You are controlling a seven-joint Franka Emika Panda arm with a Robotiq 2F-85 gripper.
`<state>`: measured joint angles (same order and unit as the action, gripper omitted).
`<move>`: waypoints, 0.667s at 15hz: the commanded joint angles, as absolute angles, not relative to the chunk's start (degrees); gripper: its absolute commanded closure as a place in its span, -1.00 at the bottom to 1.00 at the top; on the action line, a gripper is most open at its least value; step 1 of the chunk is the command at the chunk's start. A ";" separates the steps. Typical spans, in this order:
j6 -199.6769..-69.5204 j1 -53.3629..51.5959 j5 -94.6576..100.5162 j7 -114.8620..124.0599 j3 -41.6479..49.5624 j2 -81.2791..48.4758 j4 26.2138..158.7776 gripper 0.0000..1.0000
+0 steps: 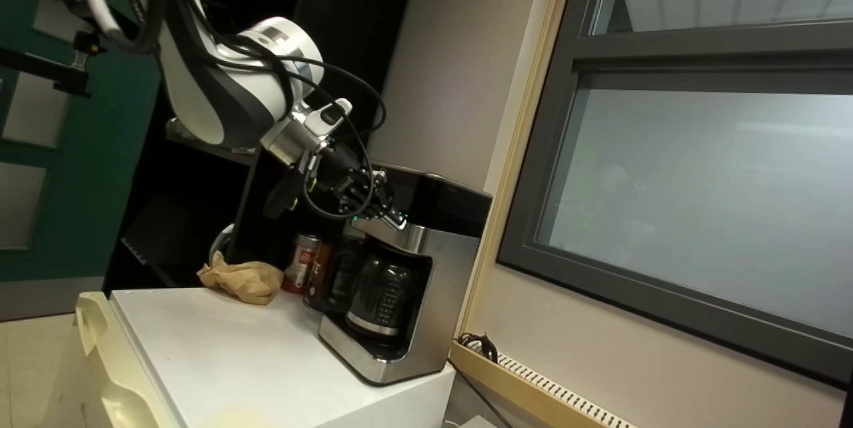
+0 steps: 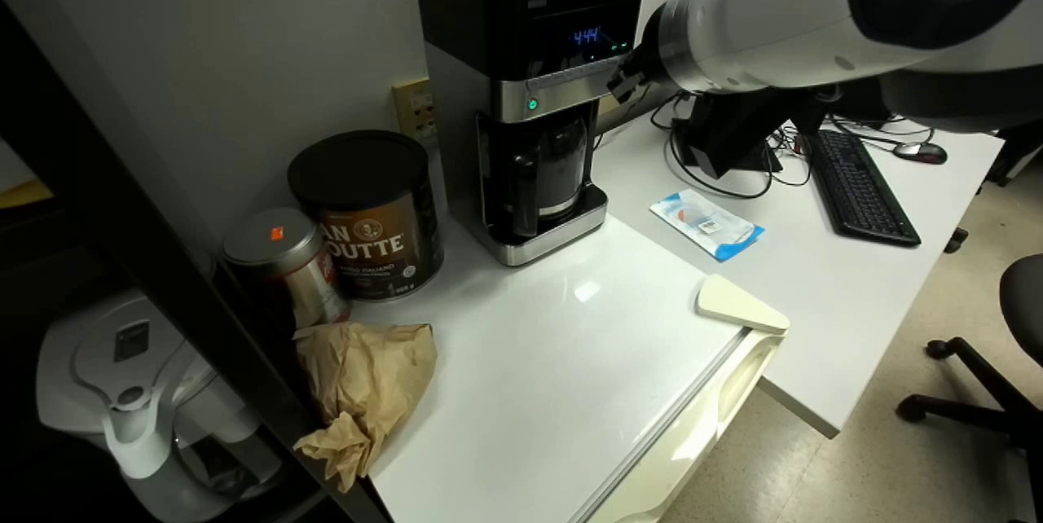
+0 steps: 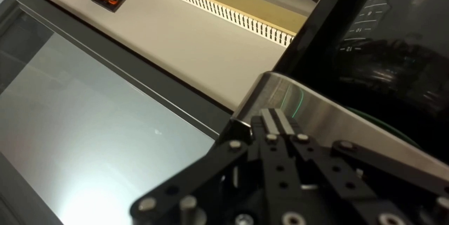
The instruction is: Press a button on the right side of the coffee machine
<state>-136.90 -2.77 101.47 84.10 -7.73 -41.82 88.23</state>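
The coffee machine [image 1: 450, 295] stands on a white cabinet top. It shows in both exterior views [image 2: 460, 99], and its steel front band fills part of the wrist view [image 3: 343, 123]. Its dark glass carafe [image 2: 562, 173] sits inside. A blue clock display [image 2: 587, 36] and a green lit button [image 2: 532, 104] show on its front. My gripper [image 1: 398, 220] is shut and empty, its two pads together in the wrist view [image 3: 278, 120]. The fingertips are at the right end of the front band in an exterior view [image 2: 623, 90]. Whether they touch it is unclear; the spot under them is hidden.
A large brown coffee can [image 2: 367, 221], a smaller can [image 2: 285, 262] and a crumpled paper bag [image 2: 367, 384] stand beside the machine. A window [image 1: 693, 215] and wall are close behind it. A desk with a keyboard [image 2: 855, 181] and cables adjoins the cabinet.
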 commanded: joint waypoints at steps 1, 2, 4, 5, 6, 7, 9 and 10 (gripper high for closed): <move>-136.98 -4.08 101.19 84.66 -6.37 -44.53 84.45 0.98; -137.07 -4.08 101.11 84.64 -6.38 -44.65 84.43 0.98; -137.16 -4.18 101.18 84.77 -6.38 -44.72 84.71 0.98; -137.25 -4.22 101.23 84.87 -6.39 -44.69 84.85 0.98; -137.33 -4.21 101.19 84.94 -6.39 -44.69 84.95 0.98; -137.55 -4.12 101.16 85.11 -6.40 -44.51 85.15 0.98; -139.05 -3.55 101.03 85.80 -6.68 -42.32 87.62 0.98; -140.13 -3.23 101.00 86.31 -6.86 -40.94 89.28 0.98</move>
<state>-137.39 -3.12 101.34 84.47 -7.49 -43.44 87.07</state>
